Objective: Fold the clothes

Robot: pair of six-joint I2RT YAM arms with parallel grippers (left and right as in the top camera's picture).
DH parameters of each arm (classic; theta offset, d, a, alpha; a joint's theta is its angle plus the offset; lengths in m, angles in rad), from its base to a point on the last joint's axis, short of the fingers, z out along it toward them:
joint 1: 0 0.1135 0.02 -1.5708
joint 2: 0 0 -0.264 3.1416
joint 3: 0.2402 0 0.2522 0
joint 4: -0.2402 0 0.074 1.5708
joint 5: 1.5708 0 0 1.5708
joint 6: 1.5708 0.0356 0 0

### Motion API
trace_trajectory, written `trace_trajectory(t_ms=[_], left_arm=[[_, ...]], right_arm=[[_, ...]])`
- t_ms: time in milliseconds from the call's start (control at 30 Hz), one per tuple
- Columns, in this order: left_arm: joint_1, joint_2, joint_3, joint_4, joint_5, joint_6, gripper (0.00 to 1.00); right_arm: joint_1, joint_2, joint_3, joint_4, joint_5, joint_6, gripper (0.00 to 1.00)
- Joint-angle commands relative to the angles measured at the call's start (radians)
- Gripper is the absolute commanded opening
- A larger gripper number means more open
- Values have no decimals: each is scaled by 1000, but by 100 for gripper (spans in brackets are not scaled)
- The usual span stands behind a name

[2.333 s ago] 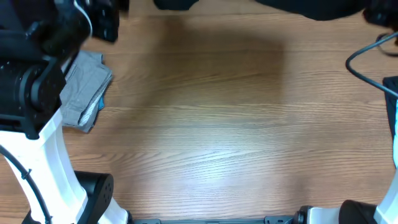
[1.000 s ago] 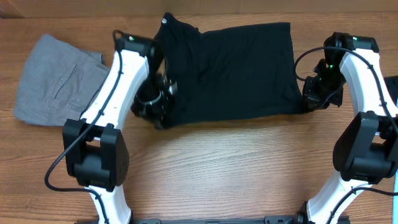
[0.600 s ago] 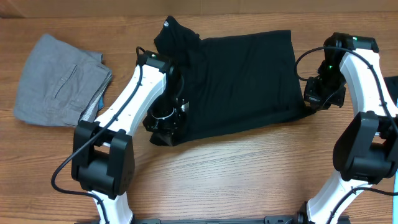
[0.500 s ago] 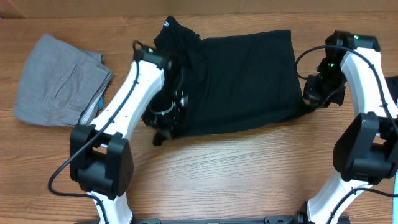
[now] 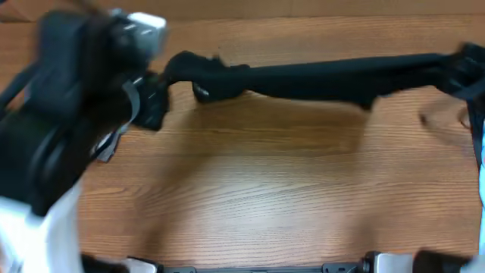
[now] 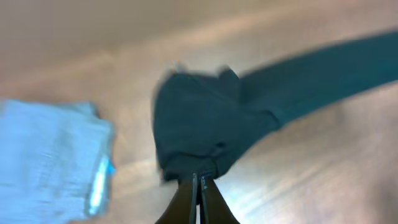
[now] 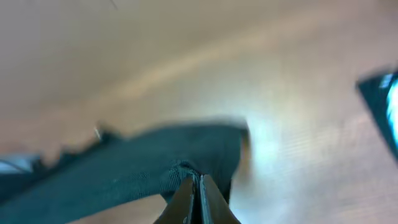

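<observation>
Stretching across the upper part of the overhead view, the clothes (image 5: 318, 76) are now a long, narrow black band. Half a second ago they lay spread flat on the table (image 5: 250, 189). A soft shadow on the wood beneath the band shows it is raised off the table. The left arm (image 5: 68, 129) has risen close to the camera and fills the left side as a large blur. It covers the spot where the grey trousers showed before. The band's left end bunches just beside that arm, and its right end runs into a dark blur at the right edge.

In the left wrist view, the left gripper (image 6: 198, 185) has its fingers pressed together on a gathered clump of the clothes. The clump hangs just ahead of the tips, and the rest trails away to the upper right. The grey trousers (image 6: 50, 155) lie on the table to the left, apart from the black fabric.

In the right wrist view, the right gripper (image 7: 196, 185) is likewise pinched tight on the fabric's end. The band leads off to the left above the table.
</observation>
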Motion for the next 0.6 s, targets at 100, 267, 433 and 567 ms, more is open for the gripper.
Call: trace_trajectory(t_ms=[100,267,433,567], left_arm=[[5,-49,15,-8,-191,-25,4],[6,9,15,48,-209,-20,4],[6,157,15,210,-197,59,4],[5,251,23,442,-166,182,4]], right_arm=[[-3,-80,83,5,4,70,4],[-3,-28,74,9,3,70,4],[-3,125,74,85,-10,70,4],[-3,255,75,269,-68,69,4]])
